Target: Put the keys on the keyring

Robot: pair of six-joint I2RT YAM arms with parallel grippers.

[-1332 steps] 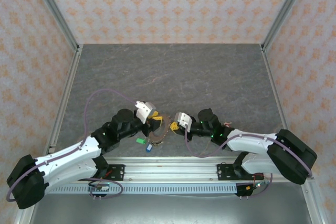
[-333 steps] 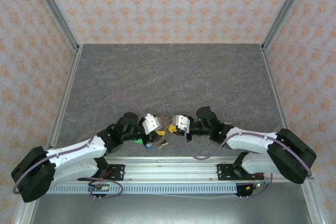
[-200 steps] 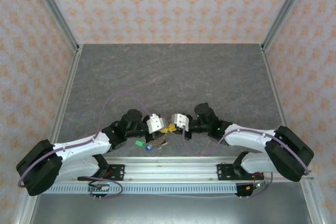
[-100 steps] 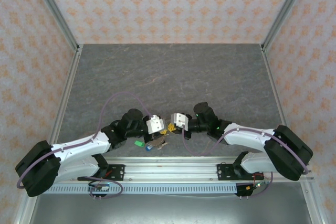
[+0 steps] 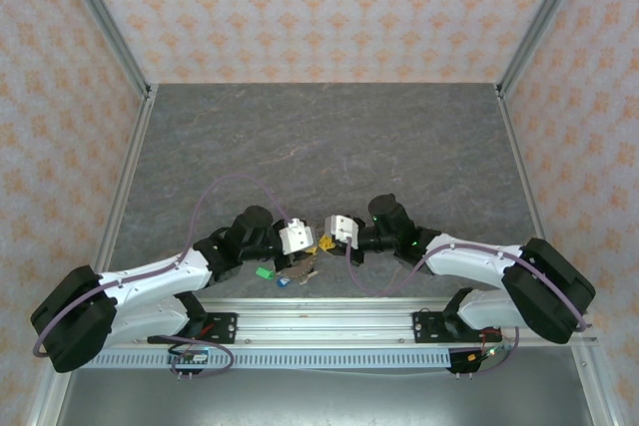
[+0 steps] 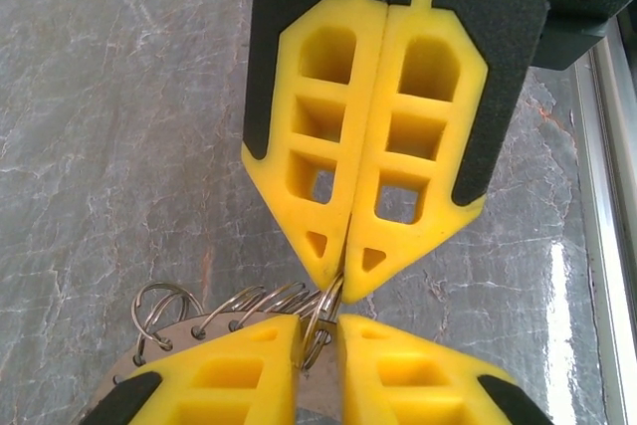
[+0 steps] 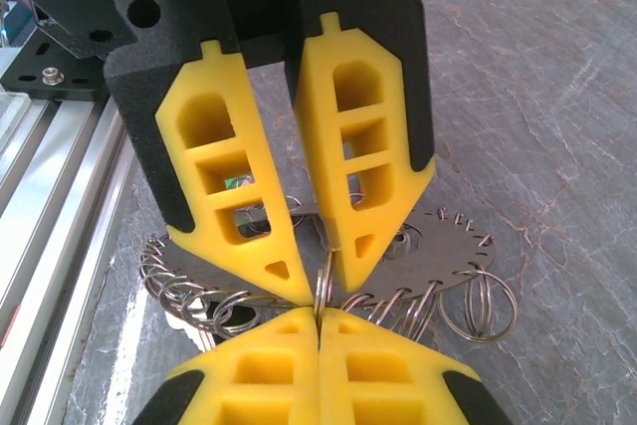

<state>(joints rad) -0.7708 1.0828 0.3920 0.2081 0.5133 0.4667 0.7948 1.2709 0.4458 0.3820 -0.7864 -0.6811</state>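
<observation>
The keyring is a flat grey-brown plate with small split rings hooked all round its rim, lying near the table's front edge. My right gripper is shut on one upright split ring. My left gripper faces it tip to tip, and its jaws stand a narrow gap apart with that same ring caught between them. In the top view the left gripper and right gripper meet above the keyring. A green-tagged key and a blue-tagged key lie on the table beside it.
The aluminium rail that carries the arm bases runs just in front of the keyring. A purple cable loops over the left arm. Patterned walls close in the grey table on three sides.
Over the last second both grippers have stayed tip to tip over the keyring. Since the oldest frame the left gripper has swung right and nearer the right one.
</observation>
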